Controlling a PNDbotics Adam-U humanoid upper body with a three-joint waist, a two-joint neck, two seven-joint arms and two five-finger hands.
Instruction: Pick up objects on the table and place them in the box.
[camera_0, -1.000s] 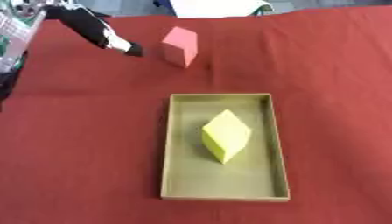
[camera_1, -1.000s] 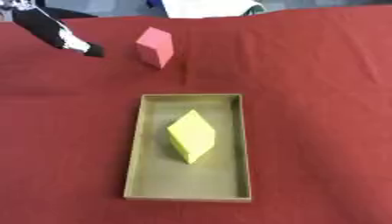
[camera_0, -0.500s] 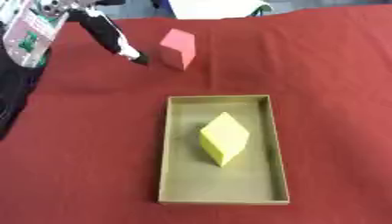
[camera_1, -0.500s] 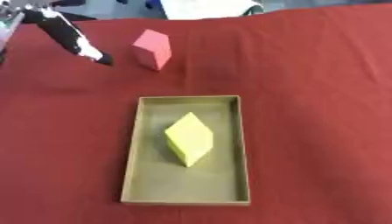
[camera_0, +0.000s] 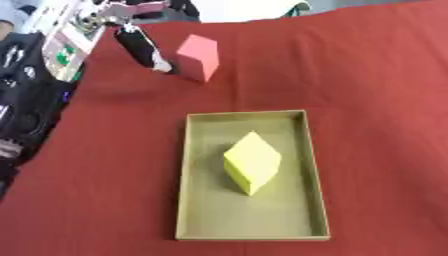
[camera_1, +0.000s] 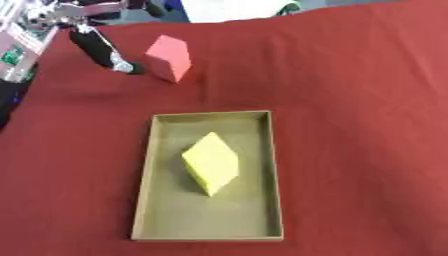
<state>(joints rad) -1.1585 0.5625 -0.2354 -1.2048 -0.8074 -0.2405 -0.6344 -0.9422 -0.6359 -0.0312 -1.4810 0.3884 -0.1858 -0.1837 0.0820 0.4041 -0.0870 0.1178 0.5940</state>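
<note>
Now | left hand (camera_0: 140, 46) fingers straight, tips just beside pink block (camera_0: 198, 57) | yellow block (camera_0: 252, 162) in box (camera_0: 185, 195)

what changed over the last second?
The left hand has moved in toward the pink block; its fingertip now sits right beside the block's left face, though contact can't be confirmed. Nothing has been grasped. The pink block, the yellow block and the box stayed where they were.
</note>
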